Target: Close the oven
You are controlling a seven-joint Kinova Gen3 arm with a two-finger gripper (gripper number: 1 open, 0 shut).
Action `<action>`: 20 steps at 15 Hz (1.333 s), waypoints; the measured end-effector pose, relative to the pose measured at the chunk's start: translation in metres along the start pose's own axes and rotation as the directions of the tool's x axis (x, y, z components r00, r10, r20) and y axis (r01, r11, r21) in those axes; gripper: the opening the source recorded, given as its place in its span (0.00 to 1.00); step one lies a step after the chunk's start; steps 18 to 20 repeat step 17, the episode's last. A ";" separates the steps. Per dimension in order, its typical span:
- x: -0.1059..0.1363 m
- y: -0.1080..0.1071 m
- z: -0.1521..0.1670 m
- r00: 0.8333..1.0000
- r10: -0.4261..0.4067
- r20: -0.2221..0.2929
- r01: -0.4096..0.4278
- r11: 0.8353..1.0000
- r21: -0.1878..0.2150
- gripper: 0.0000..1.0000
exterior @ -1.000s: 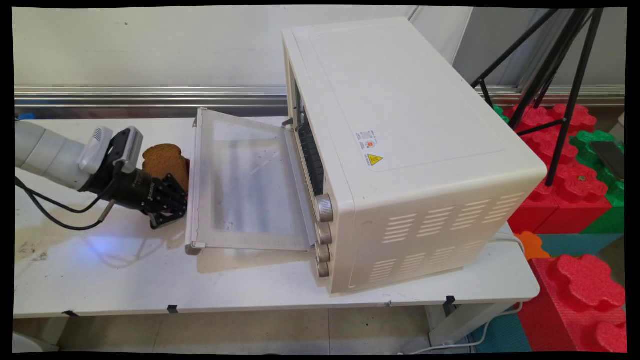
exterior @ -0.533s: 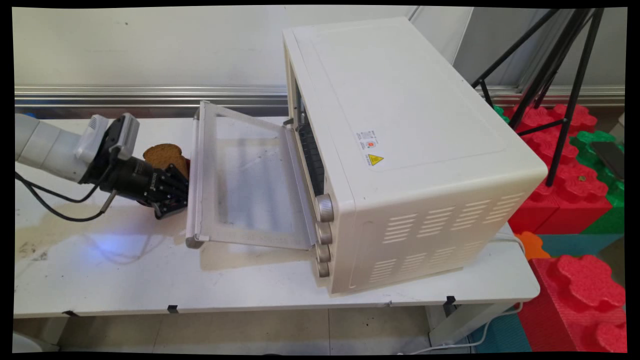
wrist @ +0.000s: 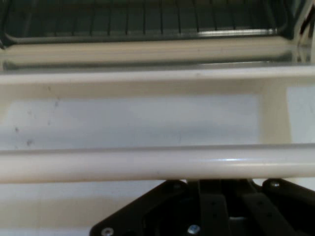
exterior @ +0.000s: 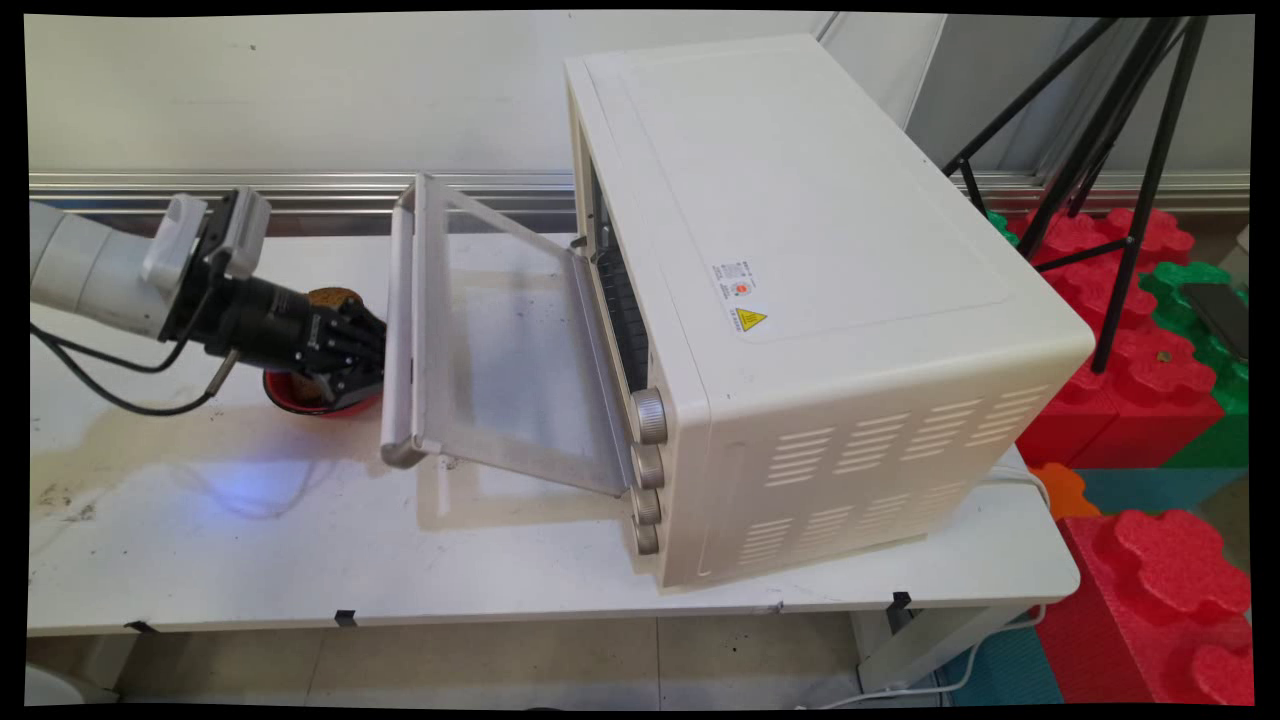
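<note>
pincer: my pincer (exterior: 372, 352) is pressed up under the handle bar (exterior: 398, 330) of the oven door (exterior: 500, 350); fingertips hidden behind the bar in both views, but they are shut; can't tell if they grip anything thin.
door: part-way up, tilted, hinged at bottom of the oven (exterior: 800, 300) front; handle end is off the tabletop (exterior: 300, 540).
hand view: handle bar (wrist: 157, 164) runs straight across just above my linkage; door glass (wrist: 133, 120) beyond it, wire rack (wrist: 142, 19) inside the oven at top.
nearby: red bowl (exterior: 300, 395) w/ brown bread slice (exterior: 330, 297) sits on the tabletop right under/behind my pincer, mostly covered by it.
oven: cream, knobs (exterior: 648, 415) at near front corner.
</note>
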 end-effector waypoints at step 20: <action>0.061 -0.011 0.006 0.988 -0.002 -0.154 0.005 1.000 0.018 0.00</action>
